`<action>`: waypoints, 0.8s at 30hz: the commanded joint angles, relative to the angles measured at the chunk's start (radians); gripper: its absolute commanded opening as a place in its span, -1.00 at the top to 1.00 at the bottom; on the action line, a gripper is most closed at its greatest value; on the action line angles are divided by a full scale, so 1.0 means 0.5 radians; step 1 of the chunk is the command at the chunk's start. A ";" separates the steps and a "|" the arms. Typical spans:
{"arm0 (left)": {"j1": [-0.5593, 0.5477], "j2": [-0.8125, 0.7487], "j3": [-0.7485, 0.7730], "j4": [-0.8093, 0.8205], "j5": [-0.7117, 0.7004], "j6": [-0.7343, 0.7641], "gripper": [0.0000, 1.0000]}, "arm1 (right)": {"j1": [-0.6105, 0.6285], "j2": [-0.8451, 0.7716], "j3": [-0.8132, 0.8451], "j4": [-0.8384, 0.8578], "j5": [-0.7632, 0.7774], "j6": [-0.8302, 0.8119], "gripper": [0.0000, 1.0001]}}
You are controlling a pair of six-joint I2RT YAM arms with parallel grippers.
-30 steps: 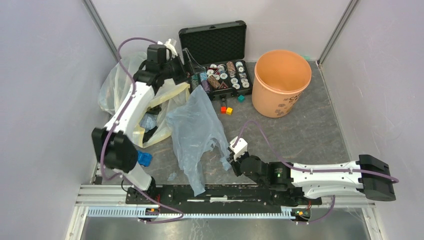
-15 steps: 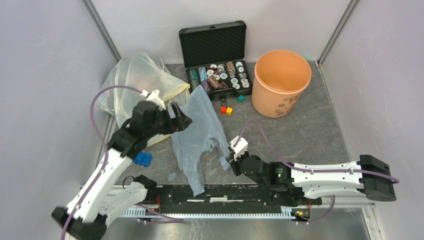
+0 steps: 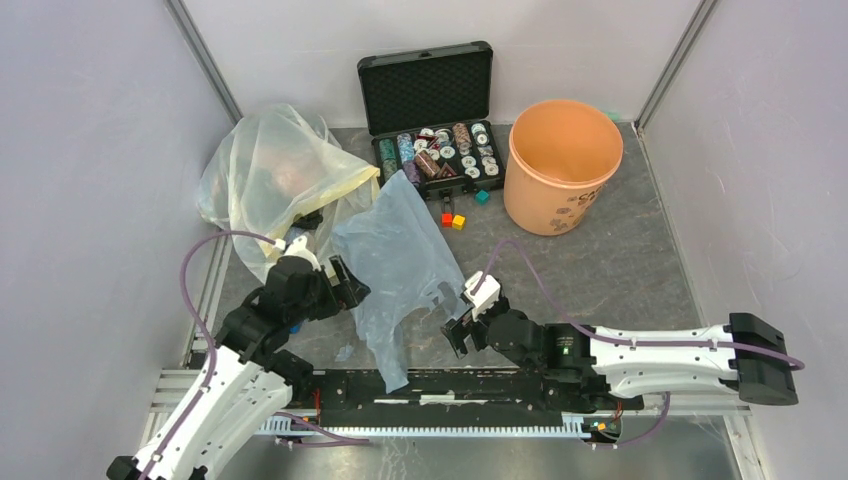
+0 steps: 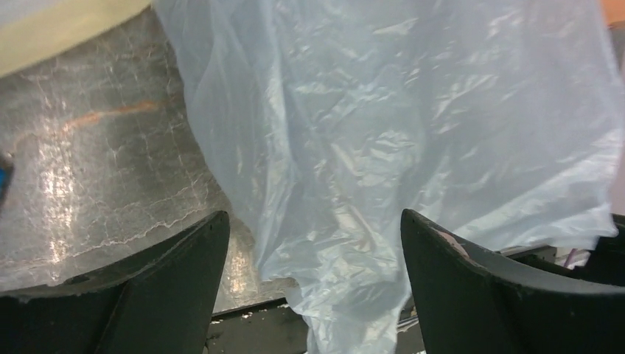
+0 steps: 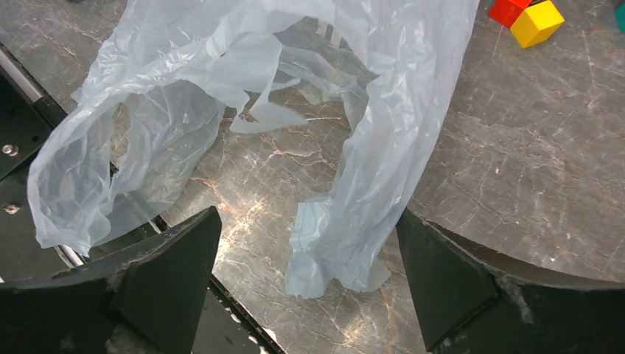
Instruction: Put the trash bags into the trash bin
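Observation:
The trash bag [image 3: 395, 260], pale blue and crinkly, lies spread on the table between the two arms, its lower tail hanging over the front rail. The orange trash bin [image 3: 563, 165] stands upright at the back right, far from both grippers. My left gripper [image 3: 345, 285] is open at the bag's left edge. In the left wrist view the bag [image 4: 383, 133] fills the space ahead of the open left gripper [image 4: 313, 215]. My right gripper [image 3: 455, 330] is open at the bag's right edge. The right wrist view shows a loose corner of the bag [image 5: 383, 147] under the right gripper [image 5: 308, 212].
A large yellowish bag [image 3: 270, 170] lies at the back left. An open black case [image 3: 430, 90] with small parts stands beside the bin. Red and yellow cubes [image 3: 452, 220] and a teal one sit in front of the case. The black front rail [image 3: 480, 385] runs under the bag's tail.
My left arm has swung from the back, near the case, down to the bag's left edge at the front. My right gripper has gone from shut to open.

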 commanded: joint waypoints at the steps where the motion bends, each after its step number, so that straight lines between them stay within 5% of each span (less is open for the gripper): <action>1: -0.005 -0.039 -0.174 0.266 0.029 -0.224 -0.79 | -0.003 -0.079 0.105 -0.105 0.055 -0.131 -0.95; 10: -0.005 0.186 -0.532 0.987 0.194 -0.339 -0.51 | -0.032 -0.050 0.300 -0.278 0.136 -0.333 -0.96; 13: -0.005 0.285 -0.548 1.126 0.197 -0.244 -0.18 | -0.093 0.036 0.372 -0.301 0.174 -0.357 -0.96; 19: -0.005 0.631 -0.454 1.247 0.285 -0.002 0.83 | -0.197 0.010 0.424 -0.288 0.095 -0.354 -0.96; 24: -0.087 0.984 -0.386 1.478 0.487 0.065 0.96 | -0.239 -0.120 0.412 -0.383 0.089 -0.310 -0.96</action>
